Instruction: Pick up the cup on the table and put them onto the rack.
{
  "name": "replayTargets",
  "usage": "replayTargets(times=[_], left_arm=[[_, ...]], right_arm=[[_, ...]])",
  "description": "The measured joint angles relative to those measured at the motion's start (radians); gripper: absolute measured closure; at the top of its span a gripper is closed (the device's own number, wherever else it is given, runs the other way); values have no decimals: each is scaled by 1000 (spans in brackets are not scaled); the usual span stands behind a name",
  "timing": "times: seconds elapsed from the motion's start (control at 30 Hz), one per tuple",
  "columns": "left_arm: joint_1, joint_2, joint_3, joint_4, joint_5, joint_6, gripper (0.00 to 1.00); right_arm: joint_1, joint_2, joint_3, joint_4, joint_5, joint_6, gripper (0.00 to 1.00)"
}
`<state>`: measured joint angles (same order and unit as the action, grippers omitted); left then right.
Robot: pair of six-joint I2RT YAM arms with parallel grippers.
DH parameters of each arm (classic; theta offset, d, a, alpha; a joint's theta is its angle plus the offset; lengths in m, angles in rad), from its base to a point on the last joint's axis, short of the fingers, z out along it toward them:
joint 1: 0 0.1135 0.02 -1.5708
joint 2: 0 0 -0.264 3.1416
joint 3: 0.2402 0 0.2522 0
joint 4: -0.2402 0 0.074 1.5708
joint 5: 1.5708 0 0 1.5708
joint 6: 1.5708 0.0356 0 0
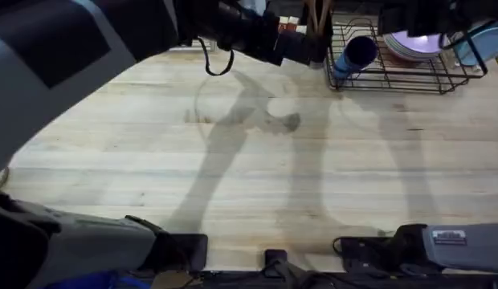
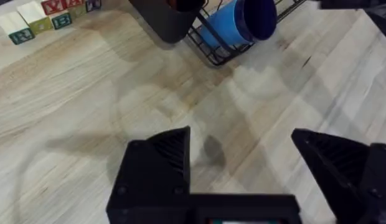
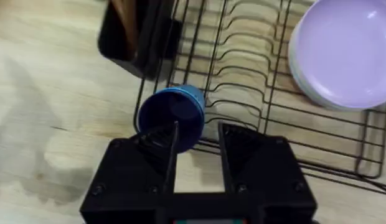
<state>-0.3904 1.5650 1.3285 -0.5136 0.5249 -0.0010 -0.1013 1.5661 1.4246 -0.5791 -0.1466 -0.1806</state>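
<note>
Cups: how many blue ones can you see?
2. The dark blue cup lies tipped at the left end of the rack. The light blue cup is at its right end, partly hidden. No others visible.

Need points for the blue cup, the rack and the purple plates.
blue cup (image 3: 171,118): right wrist view, on its dark open mouth.
rack (image 1: 393,80): overhead view, on the front wire rail.
purple plates (image 3: 345,53): right wrist view, on the face of the top plate.
</note>
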Motion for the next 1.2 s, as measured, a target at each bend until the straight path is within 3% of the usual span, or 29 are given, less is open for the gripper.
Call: replayTargets(times=[0.1,0.23,0.3,0.4,0.43,0.63,0.77,1.2], left_arm=[[0,0,0,2,-9,0,7],[0,0,0,2,-19,0,7],[0,0,0,2,-21,0,7],[0,0,8,-1,-26,0,7],[0,0,15,-4,-32,0,7],[7,-30,75,-51,-108,0,7],[36,-102,93,-111,-157,0,8],[209,-352,100,-362,-312,-5,8]], right_arm=[[0,-65,0,-30,0,0,564],[0,-140,1,-108,0,0,425],[0,-168,1,-156,0,0,317],[0,-198,1,-209,0,-2,53],[0,-205,1,-222,0,-4,20],[36,-254,1,-269,0,-3,6],[82,-292,1,-272,0,-4,6],[124,-319,2,-268,-3,11,5]])
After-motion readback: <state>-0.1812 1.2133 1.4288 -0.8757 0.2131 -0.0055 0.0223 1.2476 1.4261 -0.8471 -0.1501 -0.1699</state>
